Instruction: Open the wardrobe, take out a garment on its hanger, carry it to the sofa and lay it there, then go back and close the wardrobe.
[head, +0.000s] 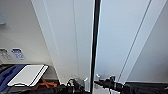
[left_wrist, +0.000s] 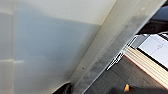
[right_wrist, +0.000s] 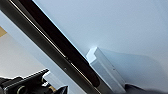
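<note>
Flanking wardrobe (head: 75, 37) seam, both grippers (head: 85, 86)

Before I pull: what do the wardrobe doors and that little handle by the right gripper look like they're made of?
The tall white wardrobe doors look like smooth painted or laminated board: flat, matte, softly reflecting light, no visible grain. The small white block handle looks like the same material, with square edges and an even white finish; plastic can't be ruled out. A dark gap separates the doors.

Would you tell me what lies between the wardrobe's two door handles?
In the head view, a narrow dark gap between the wardrobe doors separates the left handle from the right handle.
</note>
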